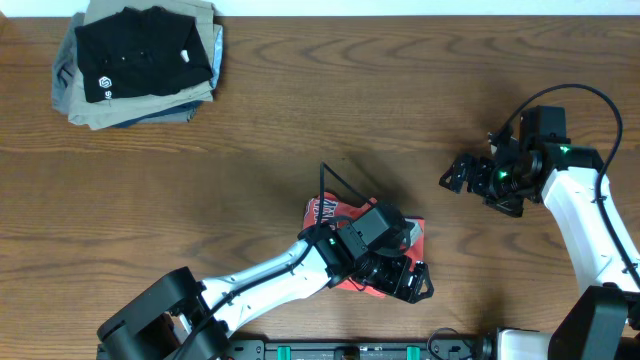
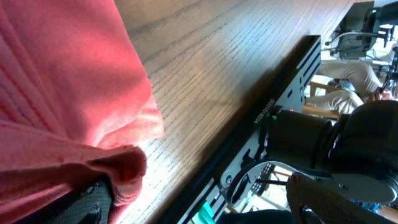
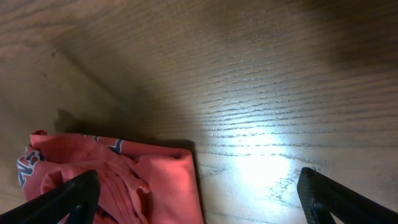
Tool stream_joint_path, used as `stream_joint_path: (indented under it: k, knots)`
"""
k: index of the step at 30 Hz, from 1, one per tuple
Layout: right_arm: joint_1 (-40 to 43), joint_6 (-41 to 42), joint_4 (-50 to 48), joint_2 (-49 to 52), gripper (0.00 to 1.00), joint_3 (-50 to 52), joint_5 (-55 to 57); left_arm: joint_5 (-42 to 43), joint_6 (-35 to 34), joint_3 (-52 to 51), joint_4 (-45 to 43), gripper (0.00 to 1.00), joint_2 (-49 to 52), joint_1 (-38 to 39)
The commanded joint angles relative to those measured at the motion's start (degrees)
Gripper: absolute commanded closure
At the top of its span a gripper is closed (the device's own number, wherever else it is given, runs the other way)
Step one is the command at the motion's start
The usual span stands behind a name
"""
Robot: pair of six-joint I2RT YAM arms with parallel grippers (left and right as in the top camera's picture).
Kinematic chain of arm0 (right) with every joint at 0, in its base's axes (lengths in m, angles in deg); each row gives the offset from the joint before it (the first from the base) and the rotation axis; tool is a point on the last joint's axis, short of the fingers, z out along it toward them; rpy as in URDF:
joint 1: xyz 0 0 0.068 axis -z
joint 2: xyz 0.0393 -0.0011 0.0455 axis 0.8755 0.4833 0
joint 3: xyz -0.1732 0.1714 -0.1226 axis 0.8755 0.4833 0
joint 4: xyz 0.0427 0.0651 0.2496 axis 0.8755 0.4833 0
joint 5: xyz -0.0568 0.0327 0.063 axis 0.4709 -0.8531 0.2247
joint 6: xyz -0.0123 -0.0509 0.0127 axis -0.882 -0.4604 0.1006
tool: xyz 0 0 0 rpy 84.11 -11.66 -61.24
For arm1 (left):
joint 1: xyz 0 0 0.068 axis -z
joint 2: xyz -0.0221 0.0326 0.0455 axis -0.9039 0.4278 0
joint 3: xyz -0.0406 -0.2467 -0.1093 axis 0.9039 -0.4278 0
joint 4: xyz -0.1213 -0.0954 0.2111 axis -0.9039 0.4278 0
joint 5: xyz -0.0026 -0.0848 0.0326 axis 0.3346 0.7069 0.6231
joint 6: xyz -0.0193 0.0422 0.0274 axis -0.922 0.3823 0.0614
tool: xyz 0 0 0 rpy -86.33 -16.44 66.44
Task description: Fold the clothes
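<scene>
The clothes [image 1: 335, 213], a coral-red T-shirt with white lettering, lie folded into a small bundle near the table's front edge. My left gripper [image 1: 405, 278] sits over the bundle's right front corner and hides much of it. In the left wrist view the left gripper [image 2: 199, 190] stands open, and the red cloth [image 2: 62, 93] drapes against one of its fingers [image 2: 84, 205] without being pinched. My right gripper [image 1: 458, 175] hovers open over bare wood to the right and behind the bundle. In the right wrist view the right gripper [image 3: 199, 177] is wide open, with the shirt [image 3: 137, 180] at lower left.
A stack of folded garments [image 1: 140, 60] with a black shirt on top sits at the back left corner. The black front rail [image 2: 261, 118] runs along the table's edge just beside the bundle. Bare wood [image 1: 300, 120] spreads across the middle.
</scene>
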Motion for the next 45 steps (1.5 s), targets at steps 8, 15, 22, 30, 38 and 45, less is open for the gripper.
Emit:
stream_joint_path:
  k: [8, 15, 22, 30, 38, 45]
  knots:
    - [0.3, -2.3, -0.1, -0.3, 0.01, 0.2, -3.5, 2.4, 6.2, 1.8, 3.7, 0.03, -13.3, -4.9]
    - [-0.9, -4.6, -0.4, -0.3, 0.01, 0.2, -10.2, -3.5, 8.0, 1.8, 16.9, 0.02, -29.5, -19.8]
    - [-11.8, -5.9, -2.5, -0.3, 0.13, 0.2, -9.4, -22.5, 3.8, 1.8, 36.9, 0.02, -33.9, -33.4]
    - [-28.8, 1.9, -9.9, 0.6, 0.16, 0.2, 3.1, -24.9, 3.8, 1.8, 41.4, 0.02, -29.5, -36.3]
    - [-33.0, 3.9, -12.1, 7.5, 0.22, 0.2, 4.1, -24.9, 3.8, 1.8, 41.4, 0.02, -24.3, -36.3]
    - [-32.9, 4.4, -11.9, 9.2, 0.67, 0.2, 6.0, -24.9, 3.8, 1.8, 41.4, 0.02, -22.1, -36.3]
